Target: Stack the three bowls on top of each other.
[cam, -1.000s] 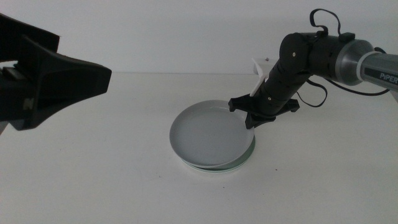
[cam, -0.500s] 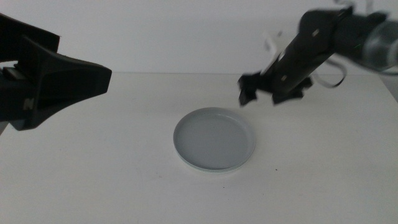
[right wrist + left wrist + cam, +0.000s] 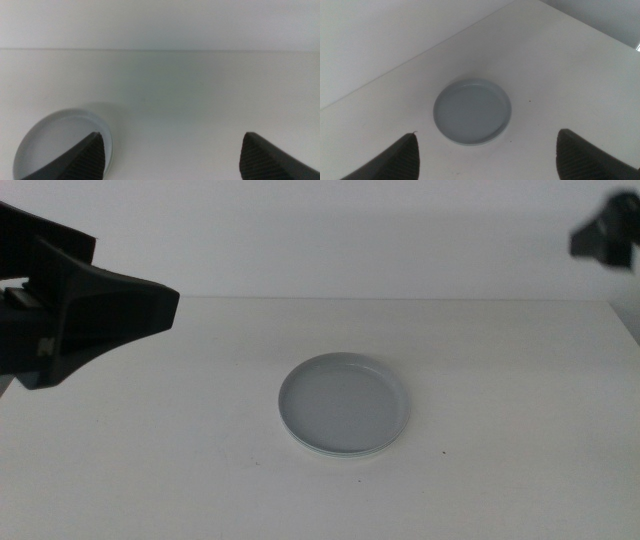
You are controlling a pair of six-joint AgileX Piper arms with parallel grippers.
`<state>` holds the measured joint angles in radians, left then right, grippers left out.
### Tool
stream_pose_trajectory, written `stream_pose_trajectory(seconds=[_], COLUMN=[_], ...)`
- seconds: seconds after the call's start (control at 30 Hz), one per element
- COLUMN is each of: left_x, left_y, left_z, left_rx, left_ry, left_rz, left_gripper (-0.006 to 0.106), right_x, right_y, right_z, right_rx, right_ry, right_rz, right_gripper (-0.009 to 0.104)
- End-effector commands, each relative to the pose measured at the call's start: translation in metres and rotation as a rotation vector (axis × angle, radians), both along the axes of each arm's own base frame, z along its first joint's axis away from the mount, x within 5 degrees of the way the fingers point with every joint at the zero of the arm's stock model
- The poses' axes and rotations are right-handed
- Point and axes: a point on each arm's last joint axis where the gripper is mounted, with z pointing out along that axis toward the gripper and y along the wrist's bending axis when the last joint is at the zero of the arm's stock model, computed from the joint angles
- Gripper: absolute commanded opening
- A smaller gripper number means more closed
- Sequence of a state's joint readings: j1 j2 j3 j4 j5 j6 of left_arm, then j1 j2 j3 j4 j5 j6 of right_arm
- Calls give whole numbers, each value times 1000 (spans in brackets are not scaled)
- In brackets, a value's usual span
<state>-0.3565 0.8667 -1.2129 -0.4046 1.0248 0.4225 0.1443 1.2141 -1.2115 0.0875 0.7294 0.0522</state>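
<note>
Near the middle of the white table [image 3: 150, 450] lies the stack of bowls [image 3: 343, 405], grey bowl uppermost, with a paler rim of another bowl peeping out beneath its near edge; how many lie under it cannot be told. Well apart from the stack, up and to its right at the middle view's edge, hangs the right gripper [image 3: 606, 232], only a dark blurred part of it showing there; its wrist view shows the two jaws spread wide with nothing between them, the stack just beyond one jaw. On the other side of the stack, the left gripper [image 3: 485, 155] is held high and well clear, jaws likewise wide apart and empty, looking down on the bowls from above. Around the stack the tabletop lies bare on every side, right out to the far edge where the table meets the pale wall [image 3: 330, 230], and nothing stands between either gripper and the stack
</note>
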Motion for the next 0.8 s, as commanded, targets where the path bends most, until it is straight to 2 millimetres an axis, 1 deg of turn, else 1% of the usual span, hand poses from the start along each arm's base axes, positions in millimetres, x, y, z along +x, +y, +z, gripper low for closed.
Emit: stream_pose_trajectory(seconds=[0.0, 0.07, 0.1, 0.17, 0.33, 0.53, 0.6, 0.67, 0.77], left_x=[-1, -1, -1, -1, -1, -1, -5, -6, -4], left_y=[0, 0, 0, 0, 0, 0, 3, 10, 27], left_z=[1, 1, 1, 1, 1, 1, -3, -8, -17], left_rx=[-11, -11, -11, -11, -11, -11, -6, 4, -88], left_ry=[-11, -11, -11, -11, -11, -11, -23, -91, -258], left_rz=[2, 2, 2, 2, 2, 2, 13, 77, 278], left_gripper=[94, 94, 94, 94, 94, 94, 94, 94, 94], right_x=[-31, -54, -63, -71, -72, -72, -72, -72, -72], right_y=[-7, -11, -13, -14, -15, -15, -15, -15, -15], right_z=[-5, -5, -4, 0, 3, 4, 4, 4, 4], right_rx=[5, 33, 35, 37, 37, 37, 37, 37, 37], right_ry=[-92, -152, -167, -180, -216, -218, -218, -218, -218], right_rz=[-20, -41, -48, -50, -50, -50, -50, -50, -50], right_gripper=[93, 93, 93, 93, 93, 93, 93, 93, 93])
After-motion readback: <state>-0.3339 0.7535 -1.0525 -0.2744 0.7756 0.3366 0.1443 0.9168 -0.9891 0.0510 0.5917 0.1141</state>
